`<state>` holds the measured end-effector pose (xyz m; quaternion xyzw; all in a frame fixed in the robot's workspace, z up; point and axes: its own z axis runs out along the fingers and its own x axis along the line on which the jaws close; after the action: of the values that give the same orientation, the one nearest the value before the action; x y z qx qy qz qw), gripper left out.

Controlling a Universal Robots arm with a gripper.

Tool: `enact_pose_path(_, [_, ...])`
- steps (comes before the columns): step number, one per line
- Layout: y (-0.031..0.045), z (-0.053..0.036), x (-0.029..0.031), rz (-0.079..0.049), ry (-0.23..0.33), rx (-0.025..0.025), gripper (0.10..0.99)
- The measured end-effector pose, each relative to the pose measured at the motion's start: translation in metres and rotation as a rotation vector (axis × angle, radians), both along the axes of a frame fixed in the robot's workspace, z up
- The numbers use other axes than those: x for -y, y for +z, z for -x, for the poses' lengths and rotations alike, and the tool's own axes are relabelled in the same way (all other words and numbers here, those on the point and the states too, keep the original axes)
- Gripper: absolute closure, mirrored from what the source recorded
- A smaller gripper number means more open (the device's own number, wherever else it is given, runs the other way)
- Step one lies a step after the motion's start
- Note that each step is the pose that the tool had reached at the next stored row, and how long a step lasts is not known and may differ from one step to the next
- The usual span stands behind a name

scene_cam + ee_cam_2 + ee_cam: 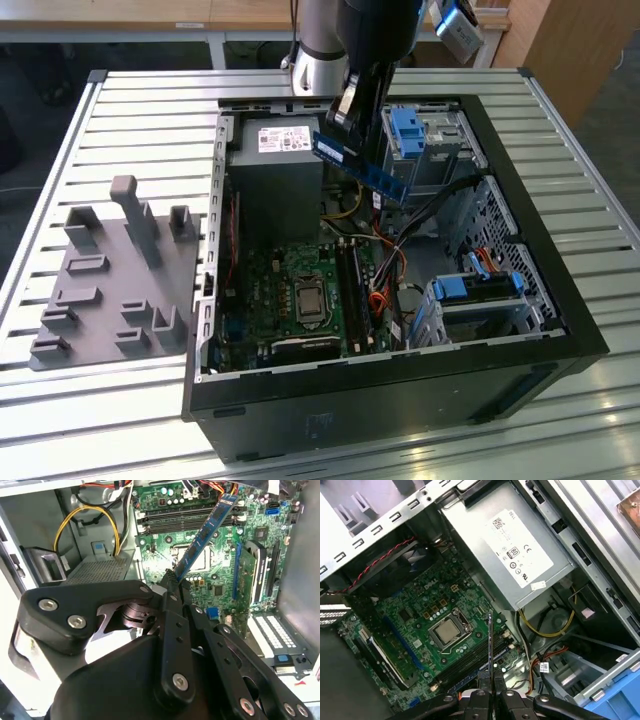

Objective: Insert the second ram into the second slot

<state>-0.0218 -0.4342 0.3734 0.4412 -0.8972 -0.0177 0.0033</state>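
The computer case lies on its side on the slatted table, open face up, likely so the green board can be reached from above. In the upper middle of the exterior view, the gripper is clamped near the middle of the memory stick. The stick slants in the air above the board, clear of the slots.

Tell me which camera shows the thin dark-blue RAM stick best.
The second wrist view: the thin dark-blue RAM stick shows its flat face, clamped in the gripper. The exterior view shows it tilted above the open black case; the first wrist view sees it edge-on.
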Motion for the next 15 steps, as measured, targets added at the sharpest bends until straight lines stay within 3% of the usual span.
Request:
enact_pose_path(4, [-0.0004, 0.0003, 0.0000, -0.001, -0.025, 0.0001, 0.949])
enact_pose_path(15, [-0.0018, 0.0006, 0.0000, -0.001, -0.165, 0.0001, 0.949])
